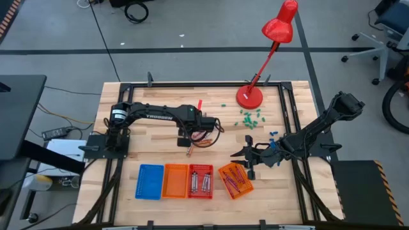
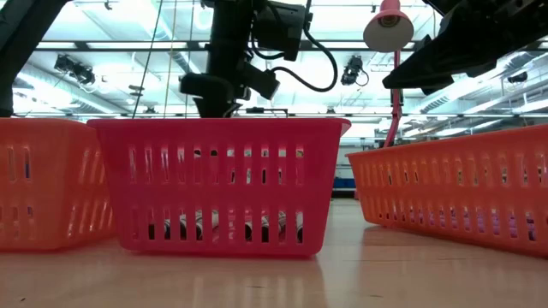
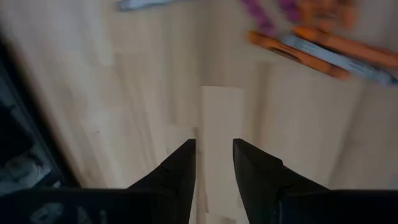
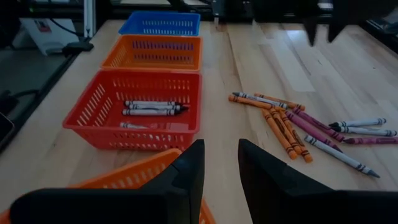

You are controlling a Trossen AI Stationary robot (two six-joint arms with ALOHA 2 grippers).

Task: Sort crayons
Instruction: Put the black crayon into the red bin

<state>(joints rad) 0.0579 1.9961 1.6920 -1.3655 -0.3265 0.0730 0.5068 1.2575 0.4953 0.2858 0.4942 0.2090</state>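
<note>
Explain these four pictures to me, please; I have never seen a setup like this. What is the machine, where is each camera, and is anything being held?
Two dark robot arms stand at a wooden table, each ending in a two-finger gripper. One camera looks straight down. One sits at table height, facing the red basket. One rides on each wrist, looking past that arm's own fingers.

From above, the left gripper hangs over a loose pile of crayons. The right gripper hangs near the tilted orange basket, which holds crayons. Blue, orange and red baskets stand in a row; the red one holds grey crayons. A red desk lamp and small green bits lie farther back.

Both grippers are open and hold nothing.
</note>
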